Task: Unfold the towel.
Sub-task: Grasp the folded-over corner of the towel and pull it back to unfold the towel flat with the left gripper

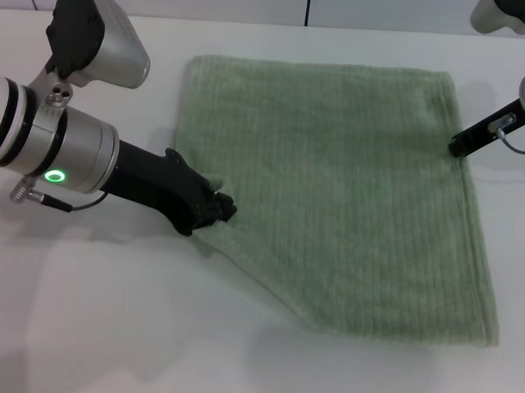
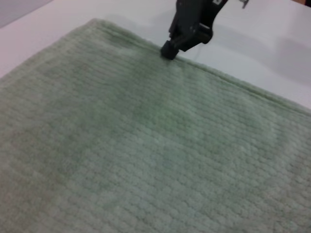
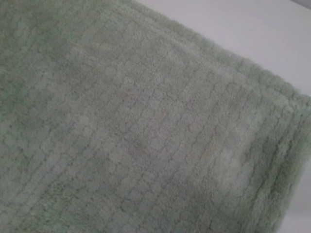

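Note:
The pale sage-green towel (image 1: 332, 190) lies mostly flat on the white table (image 1: 111, 329) and fills both wrist views (image 2: 146, 145) (image 3: 146, 121). My left gripper (image 1: 216, 205) is raised a little above the table at the towel's left edge, shut on the hem, and the edge there runs slanted toward the near side. My right gripper (image 1: 460, 148) is at the towel's right edge. In the left wrist view it (image 2: 170, 48) looks shut on the hem there.
The table's far edge (image 1: 251, 22) runs behind the towel. My left arm's wrist and camera housing (image 1: 87, 44) hang over the table's left part. Bare table shows around the towel on all sides.

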You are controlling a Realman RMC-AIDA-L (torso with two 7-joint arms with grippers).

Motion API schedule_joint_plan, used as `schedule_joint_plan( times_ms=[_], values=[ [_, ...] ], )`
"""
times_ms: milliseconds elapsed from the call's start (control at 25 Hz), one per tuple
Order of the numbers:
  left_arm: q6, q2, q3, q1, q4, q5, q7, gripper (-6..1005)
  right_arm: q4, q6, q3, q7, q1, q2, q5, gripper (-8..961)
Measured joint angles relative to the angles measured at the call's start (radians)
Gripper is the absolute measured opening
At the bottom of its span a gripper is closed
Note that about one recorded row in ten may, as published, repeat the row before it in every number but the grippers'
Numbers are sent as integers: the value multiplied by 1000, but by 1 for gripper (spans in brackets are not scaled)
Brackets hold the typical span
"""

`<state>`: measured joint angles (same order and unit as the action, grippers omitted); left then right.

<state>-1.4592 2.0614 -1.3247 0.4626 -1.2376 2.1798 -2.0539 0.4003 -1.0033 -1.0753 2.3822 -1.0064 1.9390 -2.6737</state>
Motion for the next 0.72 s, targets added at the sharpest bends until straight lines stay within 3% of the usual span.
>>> schedule_joint_plan(
  times_ms=[720],
  values=[
    [-59, -1, 33, -27, -9, -6, 14, 61, -2, 0, 0, 0, -1, 0, 0, 16]
  ],
)
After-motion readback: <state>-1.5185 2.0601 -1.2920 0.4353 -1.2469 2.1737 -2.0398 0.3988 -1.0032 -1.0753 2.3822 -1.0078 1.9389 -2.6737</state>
